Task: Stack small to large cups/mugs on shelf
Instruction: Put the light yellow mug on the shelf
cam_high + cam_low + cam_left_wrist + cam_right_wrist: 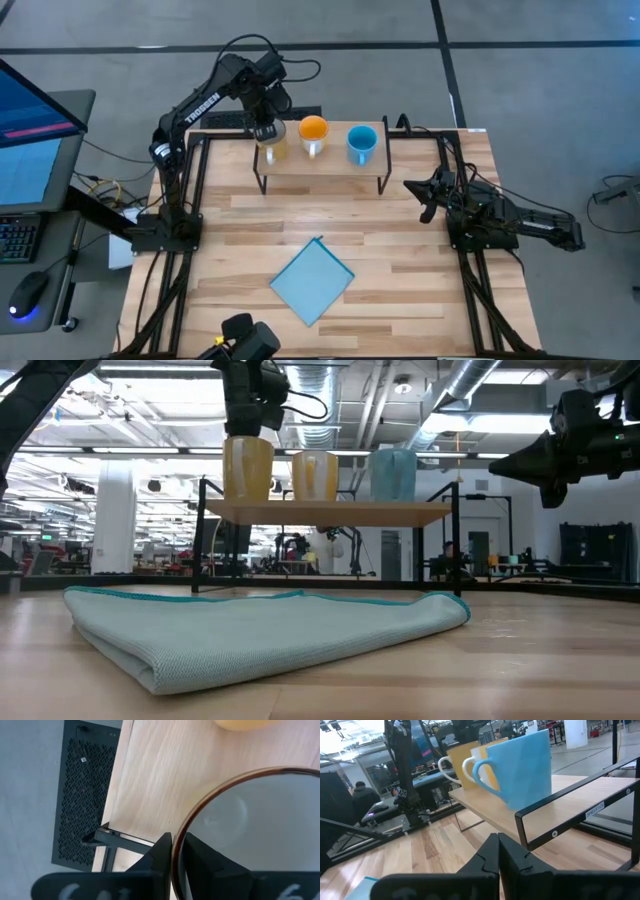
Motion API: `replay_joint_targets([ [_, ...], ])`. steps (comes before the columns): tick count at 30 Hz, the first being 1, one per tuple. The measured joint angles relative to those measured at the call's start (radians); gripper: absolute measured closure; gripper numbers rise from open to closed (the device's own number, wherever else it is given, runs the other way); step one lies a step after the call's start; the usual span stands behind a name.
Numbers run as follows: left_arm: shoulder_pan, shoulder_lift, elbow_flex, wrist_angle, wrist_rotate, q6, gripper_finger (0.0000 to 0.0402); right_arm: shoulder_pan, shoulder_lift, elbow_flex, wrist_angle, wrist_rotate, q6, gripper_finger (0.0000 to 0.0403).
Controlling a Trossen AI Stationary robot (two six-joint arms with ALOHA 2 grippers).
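As seen from the high view, three mugs stand in a row on the shelf [322, 170], at the far side of the table [400, 290]: cream mug [274, 145] at the left end, orange mug [313, 133] in the middle, blue mug [361, 143] toward the right. Orange and blue mugs show nothing inside; cream mug's opening is covered by the gripper. Left arm reaches from its base at the table's left edge up and over to the shelf; left gripper [266, 131] sits directly on top of the cream mug. Right arm waits low at the table's right edge, right gripper [425, 192] pointing toward the shelf, apart from it. Blue cloth [313, 281] lies flat on the table, near side, well apart from the shelf.

Low view: all three mugs upright on the shelf top, cream mug [247, 467] left, orange mug [314, 475] just beside it, blue mug [393, 474] next. Left gripper [250, 422] comes down from above onto the cream mug's rim. Right gripper [500, 463] hangs at the right, level w/ the mugs, clear of them. Folded cloth [250, 635] fills the foreground.

Left wrist view: left gripper [177, 847] fingers pressed close together, pinching the cream mug [260, 815] rim between them, one finger outside, one inside. Mug interior white, nothing in it. Shelf top [160, 775] under it.

Right wrist view: right gripper [498, 847] fingers pressed together, holding nothing. Blue mug [520, 767] nearest, handles of all three pointing the same way. A person [362, 797] shows in the room beyond.
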Motion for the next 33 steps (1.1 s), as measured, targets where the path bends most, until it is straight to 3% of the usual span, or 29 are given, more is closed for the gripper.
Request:
replay_joint_targets([
  [33, -0.003, -0.001, 0.001, 0.084, -0.042, -0.052, 0.0368, 0.000, 0.000, 0.000, 0.000, 0.000, 0.000, 0.0381],
])
